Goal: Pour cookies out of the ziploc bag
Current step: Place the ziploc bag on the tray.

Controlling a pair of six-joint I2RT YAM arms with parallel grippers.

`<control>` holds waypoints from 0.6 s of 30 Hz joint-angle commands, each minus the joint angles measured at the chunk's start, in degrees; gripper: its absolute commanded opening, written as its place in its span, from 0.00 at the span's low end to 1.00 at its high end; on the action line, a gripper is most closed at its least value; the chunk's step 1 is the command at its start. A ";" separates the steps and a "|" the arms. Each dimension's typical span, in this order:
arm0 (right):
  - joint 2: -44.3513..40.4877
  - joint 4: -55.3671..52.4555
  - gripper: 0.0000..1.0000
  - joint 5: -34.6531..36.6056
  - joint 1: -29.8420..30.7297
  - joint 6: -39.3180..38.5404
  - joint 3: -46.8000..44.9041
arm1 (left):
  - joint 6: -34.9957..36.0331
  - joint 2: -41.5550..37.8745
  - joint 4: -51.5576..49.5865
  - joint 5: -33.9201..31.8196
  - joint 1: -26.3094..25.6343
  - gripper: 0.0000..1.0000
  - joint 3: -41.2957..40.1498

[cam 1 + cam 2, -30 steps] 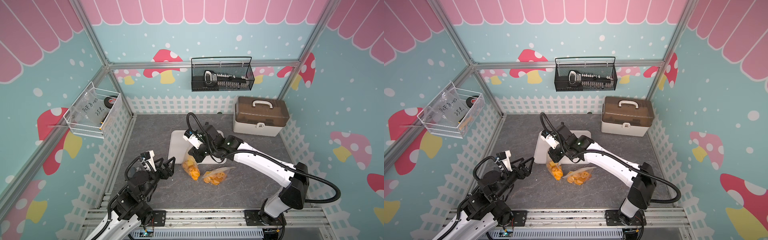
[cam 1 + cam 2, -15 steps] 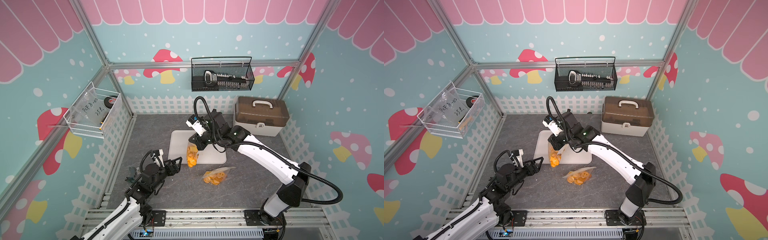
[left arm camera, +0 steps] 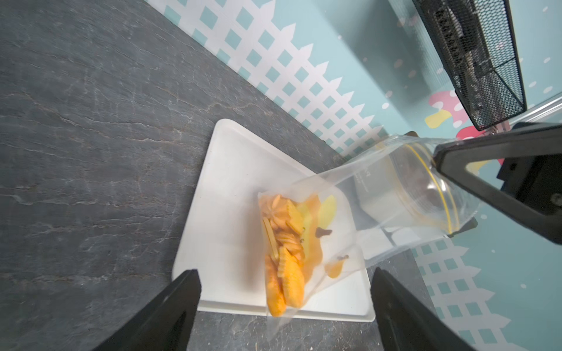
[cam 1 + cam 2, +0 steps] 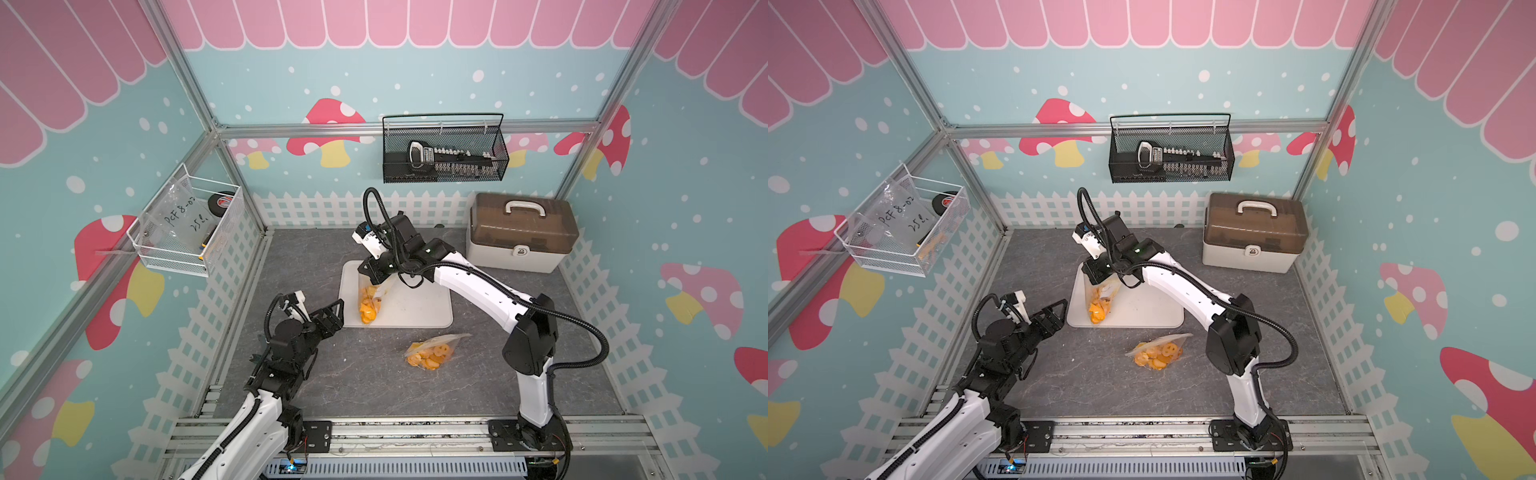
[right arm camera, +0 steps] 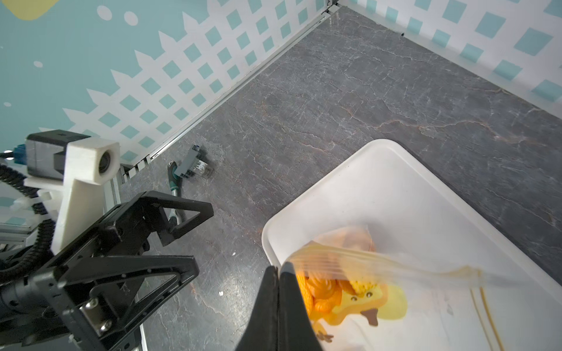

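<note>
1. In both top views, the right gripper (image 4: 371,272) (image 4: 1095,272) is pinching the upper end of the ziploc bag (image 4: 376,291) (image 4: 1105,291), with its jaws shut on it. The bag is hanging over the white tray (image 4: 415,307) (image 4: 1142,309), with the cookies (image 4: 368,311) (image 4: 1098,311) bunched at its bottom near the tray's front rim. The left gripper (image 4: 337,316) (image 4: 1061,313) is hovering just beside the tray with its fingers spread wide and empty. If the bag is tipped here, cookies could be landing on the table (image 4: 353,374) rather than in the tray. A second bag (image 4: 432,353) (image 4: 1158,351) is lying well apart on the table, and it could draw a mistaken reach.

2. In the left wrist view, the spread left gripper (image 3: 284,273) is framing the cookies (image 3: 286,252) inside the ziploc bag (image 3: 365,194). The bag's lowest corner is reaching the rim of the white tray (image 3: 231,182). Closing here could be crushing the cookies. Grabbing only the slack film could be letting it slide free.

3. In the right wrist view, the right gripper (image 5: 278,291) is clamping only a thin strip of the ziploc bag (image 5: 365,264) near its zip edge. The cookies (image 5: 322,291) are hanging below it, above the white tray (image 5: 395,188). A tug from the left gripper (image 5: 200,237) could be pulling that strip out. The two grippers are working near each other, so their fingers could be colliding.
</note>
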 commanded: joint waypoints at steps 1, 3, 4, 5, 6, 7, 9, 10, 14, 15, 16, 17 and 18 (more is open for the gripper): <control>-1.14 5.78 0.00 -1.01 0.17 1.47 0.72 | 0.19 0.93 -0.37 1.93 1.30 0.89 1.86; -2.36 7.36 0.00 1.82 0.14 1.09 -3.36 | 0.91 1.82 -0.55 1.98 1.52 0.89 2.08; -3.03 8.00 0.00 3.35 0.05 0.81 -5.53 | 1.12 2.34 -0.54 2.05 1.53 0.89 2.08; -4.09 8.99 0.00 5.17 0.01 0.54 -8.71 | 1.37 3.05 -0.39 2.20 1.53 0.90 2.17; -5.22 10.25 0.00 6.71 -0.10 0.50 -12.01 | 1.55 3.85 -0.18 2.28 1.57 0.90 2.25; -5.96 11.34 0.00 7.80 -0.36 0.62 -15.06 | 1.77 4.53 -0.20 2.43 1.53 0.90 2.47; -8.74 14.05 0.00 10.45 -1.12 1.24 -22.03 | 3.04 6.54 -1.06 3.06 1.43 0.89 3.66; -9.69 15.08 0.00 11.95 -1.53 1.54 -24.68 | 3.60 7.48 -1.16 3.24 1.40 0.89 4.13; -12.27 16.88 0.00 17.09 -3.64 2.00 -31.04 | 5.29 12.03 -0.64 2.65 1.09 0.83 5.54; -12.60 16.94 0.00 17.77 -4.25 2.00 -31.49 | 5.44 13.30 -0.56 2.78 1.00 0.81 5.96; -12.86 16.85 0.00 18.43 -4.69 2.06 -31.79 | 5.60 14.40 -0.39 3.14 0.98 0.81 6.43; -13.10 16.89 0.00 18.98 -5.39 2.04 -32.04 | 5.79 15.59 -0.42 3.72 0.83 0.80 7.16; -13.19 16.83 0.00 19.61 -5.88 2.01 -32.09 | 6.09 16.69 -0.68 4.11 0.69 0.79 8.05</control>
